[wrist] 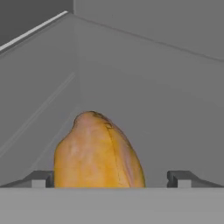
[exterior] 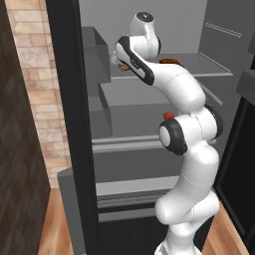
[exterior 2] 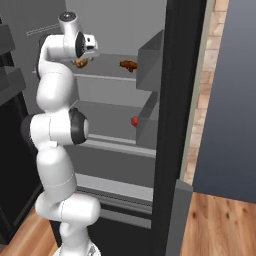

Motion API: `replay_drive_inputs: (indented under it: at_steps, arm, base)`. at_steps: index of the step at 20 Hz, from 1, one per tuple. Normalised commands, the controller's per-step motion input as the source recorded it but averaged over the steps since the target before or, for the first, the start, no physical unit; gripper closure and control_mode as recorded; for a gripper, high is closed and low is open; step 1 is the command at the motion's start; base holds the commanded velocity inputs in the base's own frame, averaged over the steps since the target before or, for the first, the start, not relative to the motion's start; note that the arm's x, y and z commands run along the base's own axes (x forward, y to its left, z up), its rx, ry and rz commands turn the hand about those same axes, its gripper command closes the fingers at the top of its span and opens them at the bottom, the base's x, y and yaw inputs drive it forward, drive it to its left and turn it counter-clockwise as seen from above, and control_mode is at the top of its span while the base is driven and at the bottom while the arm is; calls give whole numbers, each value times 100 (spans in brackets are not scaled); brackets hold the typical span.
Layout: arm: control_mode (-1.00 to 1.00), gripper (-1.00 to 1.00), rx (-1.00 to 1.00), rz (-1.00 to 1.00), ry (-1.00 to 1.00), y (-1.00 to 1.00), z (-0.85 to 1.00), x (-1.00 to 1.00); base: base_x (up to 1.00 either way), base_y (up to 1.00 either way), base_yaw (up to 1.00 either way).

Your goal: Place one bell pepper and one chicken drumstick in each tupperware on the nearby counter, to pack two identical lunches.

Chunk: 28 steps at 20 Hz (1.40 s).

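Fridge shelf (wrist: 175,109): open gripper (wrist: 111,178) straddles golden drumstick (wrist: 98,153), jaws clear

A: How does the arm (exterior: 187,149) stand?

B: It rises upright from the base, stacked in white segments with dark joints, then bends at the upper elbow and reaches forward and up.

A: And the pincer (wrist: 111,178)?

B: In the hand view its two dark fingertips (wrist: 41,178) stand far apart at the bottom edge, jaws spread wide, gripping nothing.
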Motion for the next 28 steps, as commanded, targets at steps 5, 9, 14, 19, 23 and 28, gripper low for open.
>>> replay_drive_inputs:
  at_steps: [5, 9, 14, 19, 23, 28]
  arm:
    - [-100, 100, -7, 0, 0, 0, -67, -2]
    - [-100, 100, -4, 0, 0, 0, -44, 24]
    - [-100, 100, -1, 0, 0, -4, -32, 37]
    - [-100, 100, -7, -3, 0, -14, -79, 0]
    - [-100, 100, -6, 0, -17, 0, -98, -8]
    - [-100, 100, -4, 0, -41, 0, -73, -18]
  base:
    - [0, 0, 0]
    - [0, 0, 0]
    - [0, 0, 0]
    - [0, 0, 0]
    - [0, 0, 0]
    - [0, 0, 0]
